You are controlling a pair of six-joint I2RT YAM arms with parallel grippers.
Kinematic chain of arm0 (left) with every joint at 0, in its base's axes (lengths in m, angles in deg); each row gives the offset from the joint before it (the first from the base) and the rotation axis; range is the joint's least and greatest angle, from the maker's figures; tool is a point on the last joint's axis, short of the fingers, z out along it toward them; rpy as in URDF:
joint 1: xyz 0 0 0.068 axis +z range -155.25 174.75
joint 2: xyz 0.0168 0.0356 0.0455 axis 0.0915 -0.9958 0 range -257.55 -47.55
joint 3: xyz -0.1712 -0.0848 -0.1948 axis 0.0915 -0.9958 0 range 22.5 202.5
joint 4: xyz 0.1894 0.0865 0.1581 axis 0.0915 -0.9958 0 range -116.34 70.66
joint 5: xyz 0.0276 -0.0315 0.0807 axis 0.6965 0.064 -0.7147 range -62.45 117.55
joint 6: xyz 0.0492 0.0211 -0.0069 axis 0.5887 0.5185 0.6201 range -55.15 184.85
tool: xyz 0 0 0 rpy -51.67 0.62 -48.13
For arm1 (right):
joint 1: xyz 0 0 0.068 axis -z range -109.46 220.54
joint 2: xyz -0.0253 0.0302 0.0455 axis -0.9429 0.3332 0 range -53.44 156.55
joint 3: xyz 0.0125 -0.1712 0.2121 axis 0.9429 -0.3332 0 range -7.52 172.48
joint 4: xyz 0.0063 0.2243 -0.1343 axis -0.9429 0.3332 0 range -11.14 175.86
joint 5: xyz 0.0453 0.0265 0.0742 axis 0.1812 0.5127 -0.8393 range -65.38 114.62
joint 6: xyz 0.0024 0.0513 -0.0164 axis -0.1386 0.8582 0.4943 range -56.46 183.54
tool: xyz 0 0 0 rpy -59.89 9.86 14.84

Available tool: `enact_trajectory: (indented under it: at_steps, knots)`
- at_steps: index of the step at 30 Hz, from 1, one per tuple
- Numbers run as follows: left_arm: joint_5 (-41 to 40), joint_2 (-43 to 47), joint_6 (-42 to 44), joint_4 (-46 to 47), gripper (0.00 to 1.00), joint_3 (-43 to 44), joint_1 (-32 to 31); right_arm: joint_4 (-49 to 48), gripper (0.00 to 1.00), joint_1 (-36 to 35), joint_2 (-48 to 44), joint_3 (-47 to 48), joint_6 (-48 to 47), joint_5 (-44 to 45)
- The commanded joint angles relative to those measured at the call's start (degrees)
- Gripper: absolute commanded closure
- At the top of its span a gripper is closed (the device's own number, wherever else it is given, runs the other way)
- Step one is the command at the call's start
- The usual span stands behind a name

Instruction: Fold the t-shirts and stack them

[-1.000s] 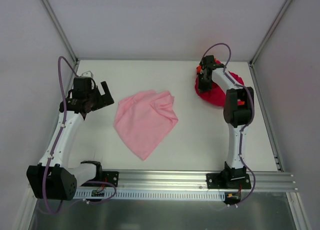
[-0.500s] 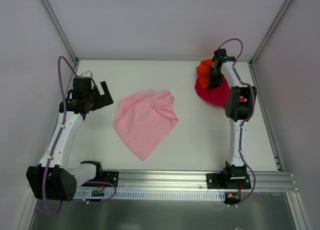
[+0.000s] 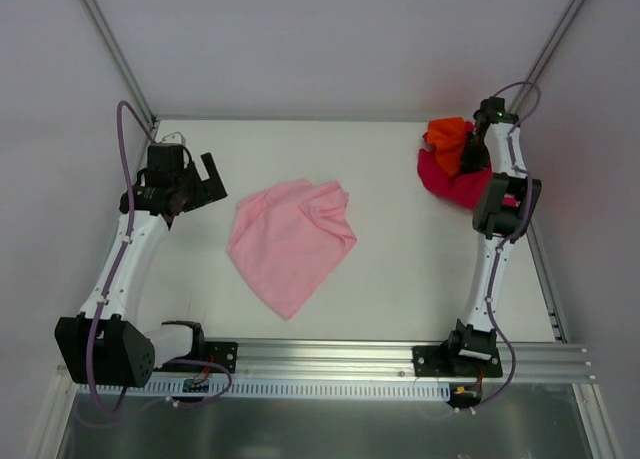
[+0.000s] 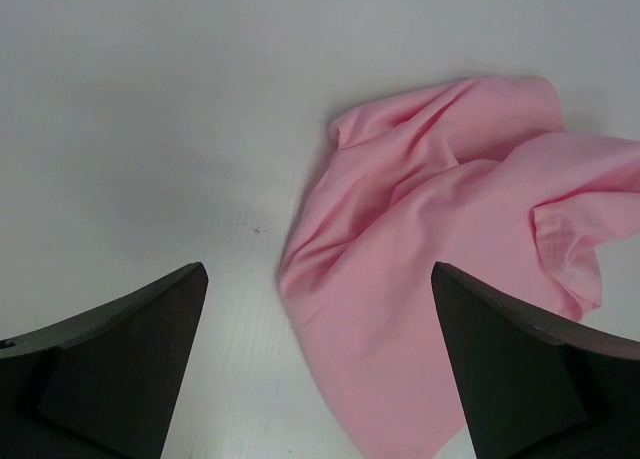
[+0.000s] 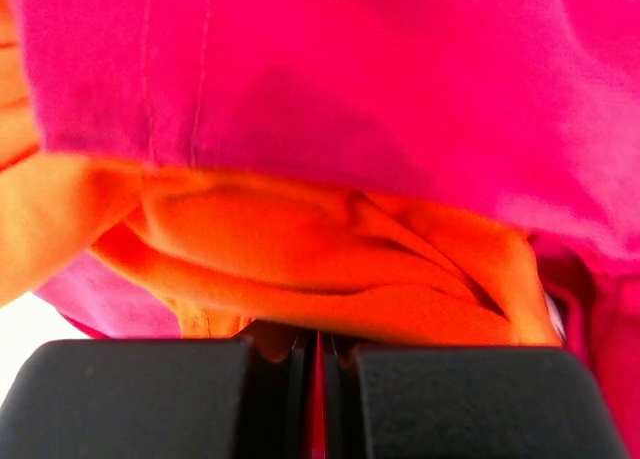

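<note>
A pink t-shirt (image 3: 291,237) lies crumpled in the middle of the white table; it also shows in the left wrist view (image 4: 460,259). My left gripper (image 3: 200,184) is open and empty, hovering left of it. A magenta t-shirt (image 3: 450,182) and an orange t-shirt (image 3: 446,137) are bunched at the far right corner. My right gripper (image 3: 474,151) is shut on this cloth; in the right wrist view the orange t-shirt (image 5: 300,269) and the magenta t-shirt (image 5: 350,89) fill the frame, with fabric pinched between the jaws.
The table's back wall and metal frame posts (image 3: 545,59) stand close behind my right gripper. The right table edge (image 3: 540,259) runs beside the right arm. The aluminium rail (image 3: 330,359) with both arm bases lies along the near edge.
My right gripper has moved right and toward the back corner, dragging the magenta and orange shirts with it. My left gripper has barely shifted.
</note>
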Motion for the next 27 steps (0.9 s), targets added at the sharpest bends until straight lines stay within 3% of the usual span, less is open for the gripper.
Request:
enact_trajectory:
  at_steps: [1, 3, 5, 7, 9, 10, 13, 17, 20, 24, 27]
  knots:
    - [0.57, -1.48, -1.04, 0.73, 0.01, 2.17, -0.18, 0.91, 0.98, 6.34, 0.09, 4.53, -1.43, 3.76]
    - [1.19, -1.84, -1.04, 1.26, 0.01, 2.17, -0.18, -0.14, 0.96, 7.06, -0.97, 4.37, -1.26, 1.05]
    - [1.36, -2.28, -0.95, 1.61, 0.01, 2.00, -0.18, -1.37, 0.80, 6.54, -3.07, 3.75, -1.52, -4.55]
    - [1.63, -2.63, -0.87, 2.22, 0.01, 1.82, -0.18, -2.25, 0.57, 4.01, -6.39, 3.40, -3.00, -5.90]
    - [1.80, -2.98, -0.34, 2.40, 0.01, 1.73, -0.18, -3.39, 0.42, 0.58, -9.13, 3.57, -3.98, -8.18]
    - [1.80, -2.98, -0.08, 2.75, 0.01, 1.64, -0.18, -3.66, 0.26, -0.66, -10.71, 3.75, -4.50, -8.97]
    - [1.98, -3.16, 1.68, 3.28, 0.01, 1.64, -0.18, -4.45, 0.01, -7.23, -18.52, 3.84, -7.92, -7.24]
    - [4.35, -3.16, 3.26, 3.81, 0.01, 0.24, -0.18, -5.06, 0.00, -15.69, -32.65, 0.17, -10.93, -3.18]
    - [2.69, -2.28, 1.61, 2.68, 0.01, -1.08, -0.18, -8.75, 0.00, -19.82, -42.75, -7.38, -7.16, -8.86]
    - [2.33, 2.10, -0.78, 0.65, 0.01, -3.45, -0.18, -14.37, 0.00, -28.60, -53.25, -29.40, -3.11, -7.93]
    - [-1.36, 6.23, -1.30, -1.98, 0.01, -4.68, 0.00, -16.75, 0.00, -36.34, -56.34, -40.35, -0.38, -5.38]
